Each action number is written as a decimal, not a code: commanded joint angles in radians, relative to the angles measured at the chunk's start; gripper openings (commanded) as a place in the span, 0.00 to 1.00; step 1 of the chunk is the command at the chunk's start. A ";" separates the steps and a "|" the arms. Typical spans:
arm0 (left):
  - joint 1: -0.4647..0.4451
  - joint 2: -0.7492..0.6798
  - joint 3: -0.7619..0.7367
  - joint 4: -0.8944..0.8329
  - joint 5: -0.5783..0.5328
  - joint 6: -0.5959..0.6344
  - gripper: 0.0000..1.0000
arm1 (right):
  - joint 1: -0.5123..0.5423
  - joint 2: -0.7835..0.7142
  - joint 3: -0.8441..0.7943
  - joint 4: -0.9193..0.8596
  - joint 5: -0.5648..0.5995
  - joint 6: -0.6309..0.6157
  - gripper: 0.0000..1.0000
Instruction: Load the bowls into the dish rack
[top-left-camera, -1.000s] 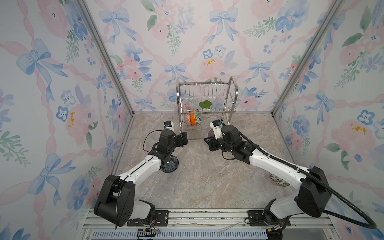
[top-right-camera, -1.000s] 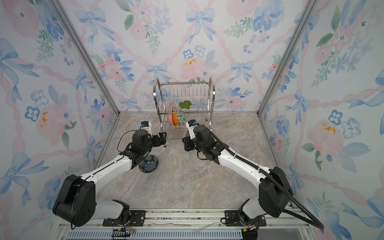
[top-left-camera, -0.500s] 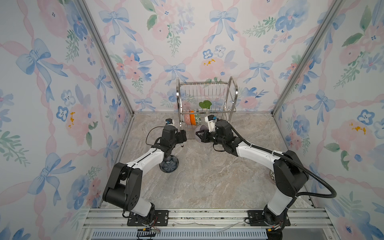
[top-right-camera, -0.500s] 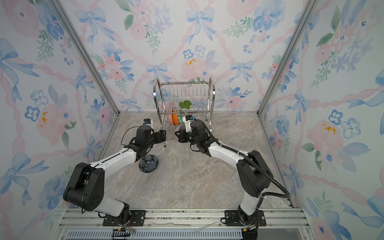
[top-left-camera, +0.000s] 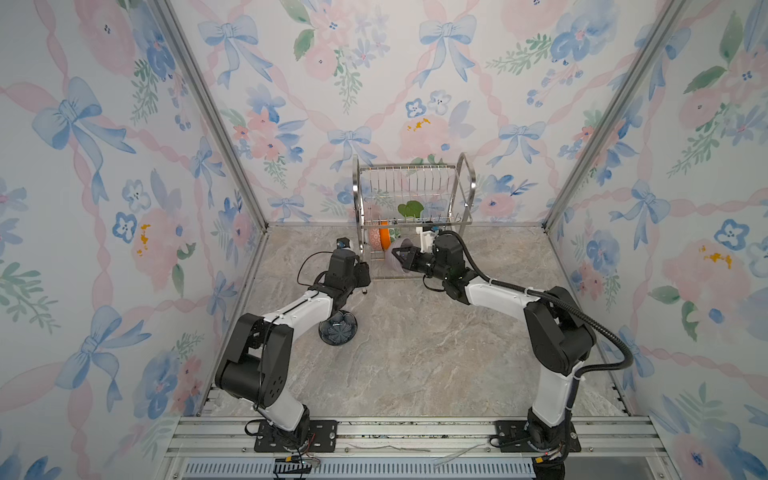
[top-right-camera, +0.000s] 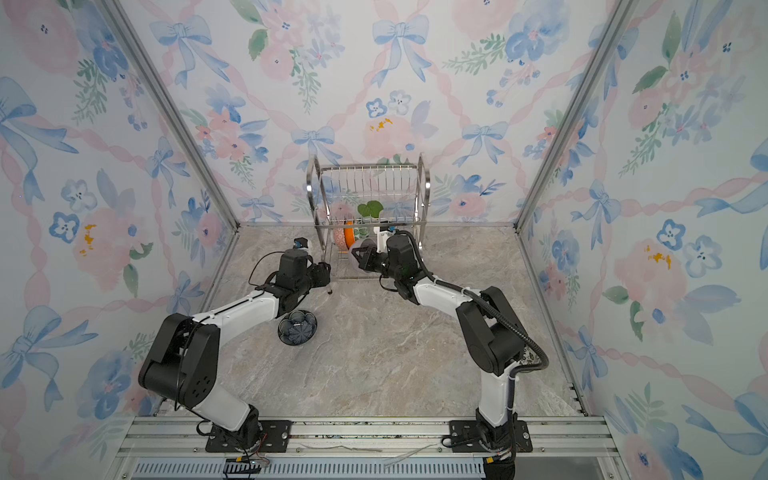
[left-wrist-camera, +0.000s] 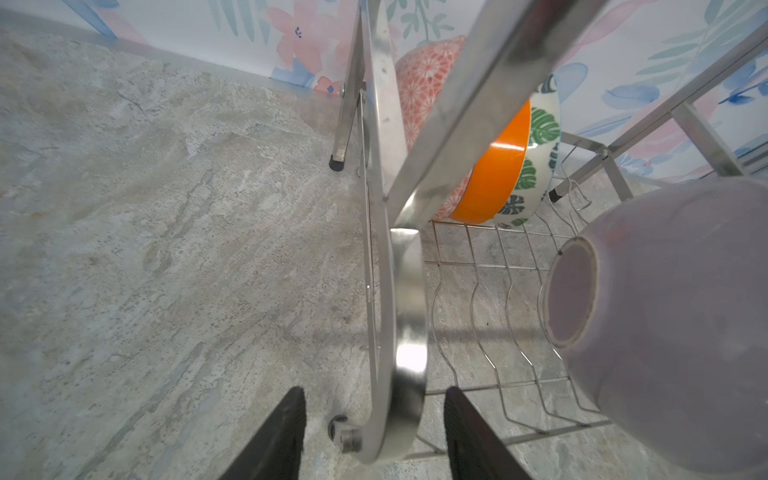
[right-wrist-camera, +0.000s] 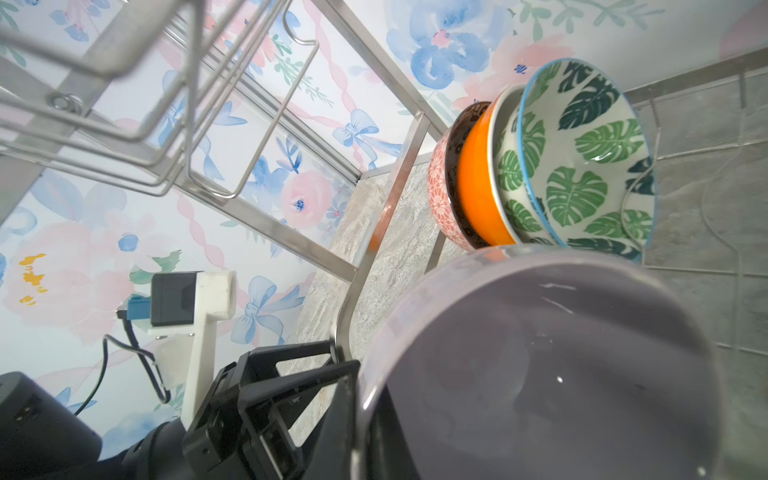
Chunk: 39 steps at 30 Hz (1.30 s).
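Observation:
The steel dish rack (top-left-camera: 411, 195) (top-right-camera: 370, 191) stands against the back wall. On its lower tier a pink-patterned bowl (left-wrist-camera: 424, 79), an orange bowl (right-wrist-camera: 478, 183) and a green leaf-print bowl (right-wrist-camera: 582, 166) stand on edge. My right gripper (top-left-camera: 401, 254) (right-wrist-camera: 361, 399) is shut on the rim of the lilac bowl (left-wrist-camera: 673, 324) (right-wrist-camera: 561, 365), held tilted just inside the rack's front. My left gripper (top-left-camera: 363, 276) (left-wrist-camera: 374, 392) straddles the rack's curved side frame (left-wrist-camera: 409, 332) near its foot, with a gap on each side.
A dark blue flower-patterned bowl (top-left-camera: 338, 327) (top-right-camera: 297, 326) sits on the marble table beside my left forearm. A patterned bowl (top-right-camera: 527, 356) peeks out behind my right elbow. Floral walls close in on three sides. The rack's upper tier (right-wrist-camera: 124, 83) hangs above the lilac bowl.
My right gripper has carried the lilac bowl forward into the rack's front. My left gripper has reached to the rack's side frame and its jaws have narrowed around it.

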 joint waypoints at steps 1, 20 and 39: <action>0.003 0.016 0.017 -0.017 0.012 0.025 0.46 | 0.002 0.027 0.058 0.154 -0.031 0.036 0.00; -0.006 0.064 0.054 -0.063 0.016 0.094 0.03 | 0.011 0.230 0.139 0.381 -0.114 0.136 0.00; -0.018 0.064 0.059 -0.077 -0.004 0.117 0.03 | 0.004 0.364 0.187 0.531 -0.188 0.247 0.00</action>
